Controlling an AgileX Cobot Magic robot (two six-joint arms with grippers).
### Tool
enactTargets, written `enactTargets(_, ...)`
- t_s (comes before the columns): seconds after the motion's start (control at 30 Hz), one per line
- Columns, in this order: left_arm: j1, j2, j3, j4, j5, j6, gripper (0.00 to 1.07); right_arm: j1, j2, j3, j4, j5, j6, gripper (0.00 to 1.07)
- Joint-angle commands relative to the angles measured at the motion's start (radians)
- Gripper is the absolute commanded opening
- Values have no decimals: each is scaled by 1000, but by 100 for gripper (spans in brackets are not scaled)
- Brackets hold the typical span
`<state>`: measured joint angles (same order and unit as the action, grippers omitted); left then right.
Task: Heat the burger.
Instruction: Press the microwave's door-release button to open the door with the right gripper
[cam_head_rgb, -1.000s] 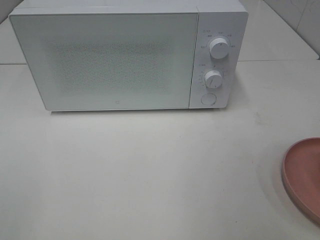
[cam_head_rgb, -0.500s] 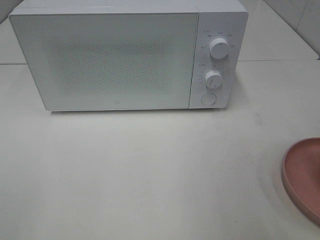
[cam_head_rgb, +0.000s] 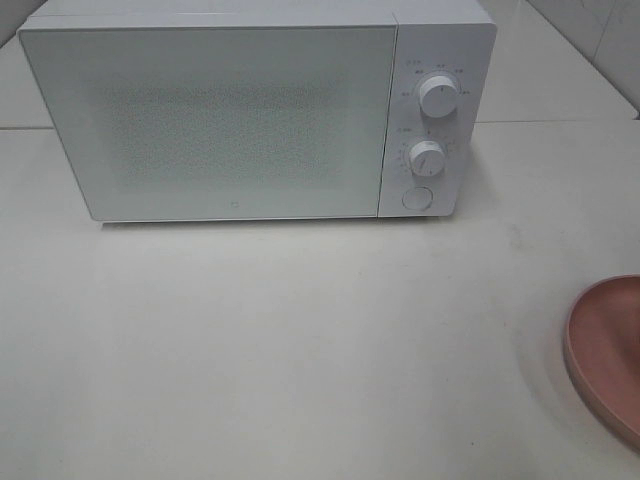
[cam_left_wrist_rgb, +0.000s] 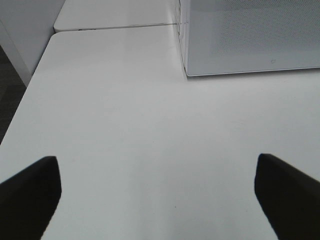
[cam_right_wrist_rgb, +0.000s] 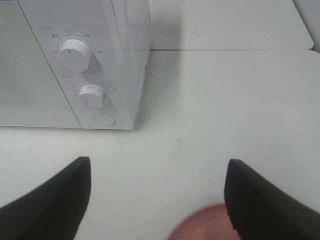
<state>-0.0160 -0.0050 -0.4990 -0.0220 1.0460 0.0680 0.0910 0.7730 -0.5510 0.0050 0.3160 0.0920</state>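
I find the microwave (cam_head_rgb: 210, 120) shut; the pink plate's (cam_head_rgb: 610, 350) visible part is bare; the burger is unseen, probably inside; left gripper (cam_left_wrist_rgb: 157, 165) and right gripper (cam_right_wrist_rgb: 157, 170) gape empty.

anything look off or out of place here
Nothing is spilled, tipped or damaged. The microwave stands square on the table with its door shut, and the visible part of the pink plate is bare. Only oddity: no burger shows in any view.

I count one white microwave (cam_head_rgb: 210, 120) bearing two round knobs, the upper knob (cam_head_rgb: 438, 95) and the lower knob (cam_head_rgb: 426, 157), plus one round button (cam_head_rgb: 416, 198), one pink plate (cam_head_rgb: 610, 350), and two grippers, the left gripper (cam_left_wrist_rgb: 156, 172) and the right gripper (cam_right_wrist_rgb: 157, 170).
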Motion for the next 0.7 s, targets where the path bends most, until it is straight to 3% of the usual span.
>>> enactTargets(0.03,-5,-26,3,-3,-9,-6,98,-4,62,-1,3,-94,-8,73)
enactTargets(0.43,-5,-26,3,-3,-9,-6,98,-3,238,0,3,-262,-8,73)
enactTargets(0.53,-5,-26,3,-3,-9,-6,98,-1,285,20,3,-381,-8,73)
enactTargets(0.7,-5,-26,3,-3,-9,-6,98,-1,308,142,3,-685,-8,73)
